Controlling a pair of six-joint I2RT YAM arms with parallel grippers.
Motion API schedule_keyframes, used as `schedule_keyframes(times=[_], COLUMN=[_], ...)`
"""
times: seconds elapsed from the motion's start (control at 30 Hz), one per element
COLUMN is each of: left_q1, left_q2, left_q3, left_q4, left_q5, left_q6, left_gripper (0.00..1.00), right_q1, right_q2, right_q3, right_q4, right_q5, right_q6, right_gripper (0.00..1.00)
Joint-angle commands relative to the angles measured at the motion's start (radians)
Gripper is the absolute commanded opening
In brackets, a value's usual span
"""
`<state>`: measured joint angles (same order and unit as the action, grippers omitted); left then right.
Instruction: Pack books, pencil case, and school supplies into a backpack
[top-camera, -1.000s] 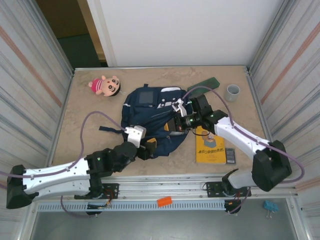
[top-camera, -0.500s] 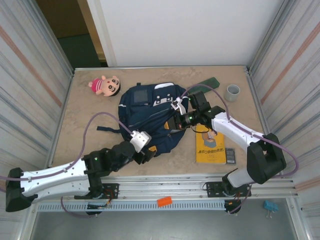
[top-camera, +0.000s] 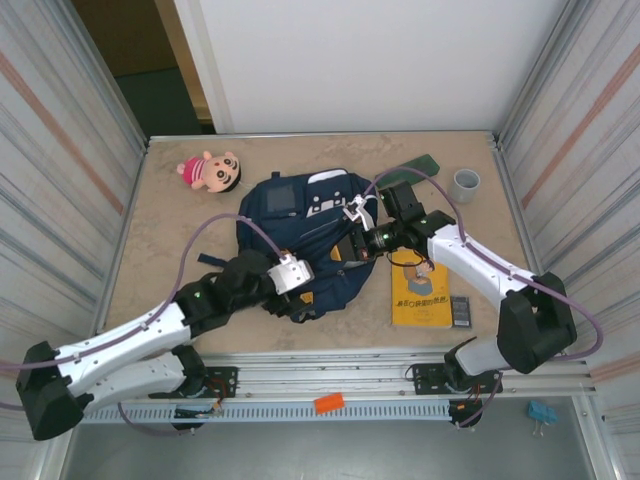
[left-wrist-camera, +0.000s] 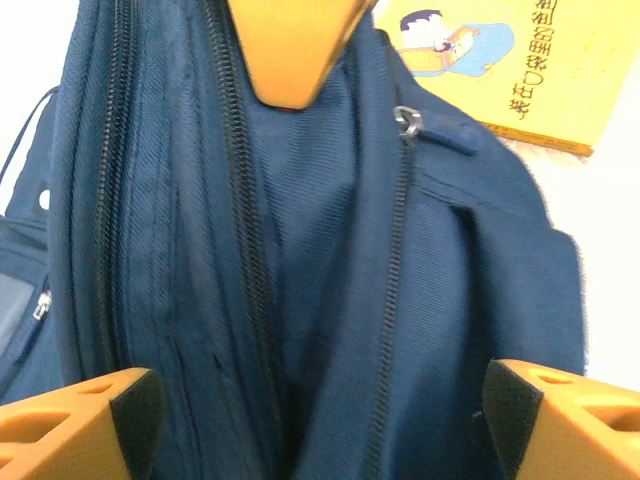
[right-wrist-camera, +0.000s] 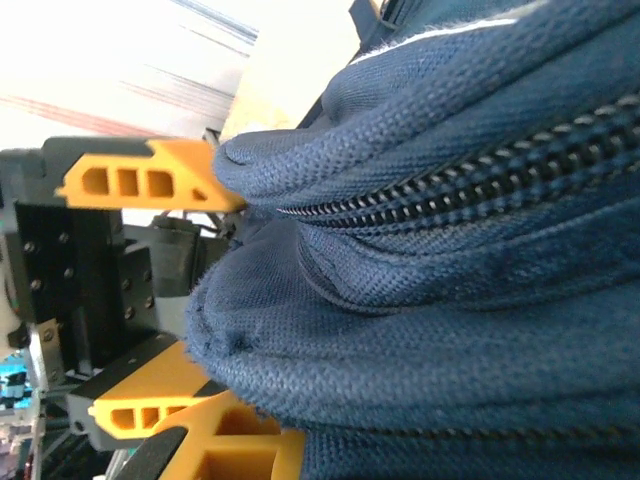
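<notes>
Pink doll and grey cup are sitting at the back. Backpack is lying mid-table, with book just right of it, calculator beside the book and pencil case behind. Right gripper is clenching backpack fabric near the zipper. Left gripper is hanging released, straddling the backpack's near end.

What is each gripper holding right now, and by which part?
The right gripper is clamped on a fold of the backpack fabric beside a zipper. The left gripper holds nothing, jaws open over the backpack.
</notes>
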<state>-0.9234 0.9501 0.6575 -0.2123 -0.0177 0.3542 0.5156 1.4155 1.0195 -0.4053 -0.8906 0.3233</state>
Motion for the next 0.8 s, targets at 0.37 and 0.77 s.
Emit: schedule_keyframes(times=[0.37, 0.77], left_q1=[0.065, 0.081], left_q2=[0.101, -0.020], left_q3=[0.045, -0.017], left_q4=[0.096, 0.117], left_q5=[0.147, 0.173], left_q6=[0.046, -0.136], left_gripper=[0.00, 0.00], right_q1=[0.005, 0.080], right_q2=[-0.085, -0.387], right_q3=[0.035, -0.210], right_q4=[-0.030, -0.074], right_q5=[0.017, 0.391], right_q6=[-0.060, -0.002], right_gripper=[0.15, 0.46])
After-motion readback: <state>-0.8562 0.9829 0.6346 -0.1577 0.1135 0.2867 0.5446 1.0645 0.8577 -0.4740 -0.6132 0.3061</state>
